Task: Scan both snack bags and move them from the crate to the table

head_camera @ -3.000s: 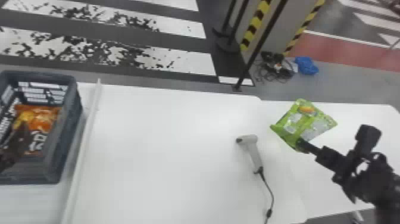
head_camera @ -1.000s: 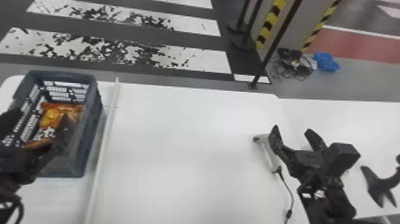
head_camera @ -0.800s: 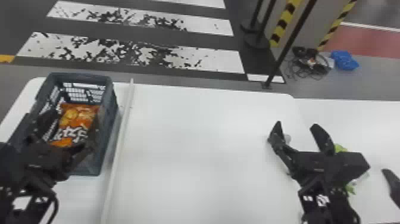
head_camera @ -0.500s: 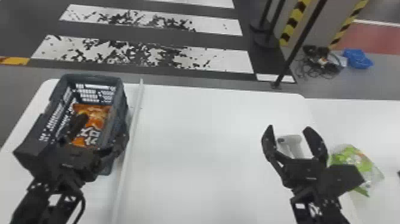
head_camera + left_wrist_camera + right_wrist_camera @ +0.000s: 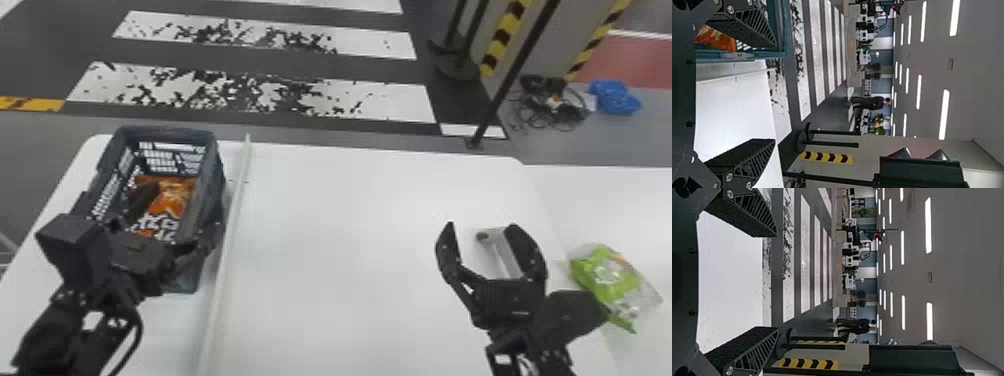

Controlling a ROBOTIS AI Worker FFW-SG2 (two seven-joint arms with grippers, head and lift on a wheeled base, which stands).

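Evidently orange bag [image 5: 172,204] lies in crate [image 5: 214,175]; green bag [image 5: 602,272], seemingly rumpled; left gripper [image 5: 184,209], right gripper [image 5: 481,226] spread wide.

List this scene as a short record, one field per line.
crate: left side of the table, holding the orange snack bag
orange snack bag: inside the crate
green snack bag: lying at the right, outside the crate
scanner: on the table
left gripper: open, at the crate
right gripper: open, empty

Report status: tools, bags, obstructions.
Left tool open at crate; right tool open over table. Orange bag in crate; green bag on right-hand table. Possible snag: crate wall.
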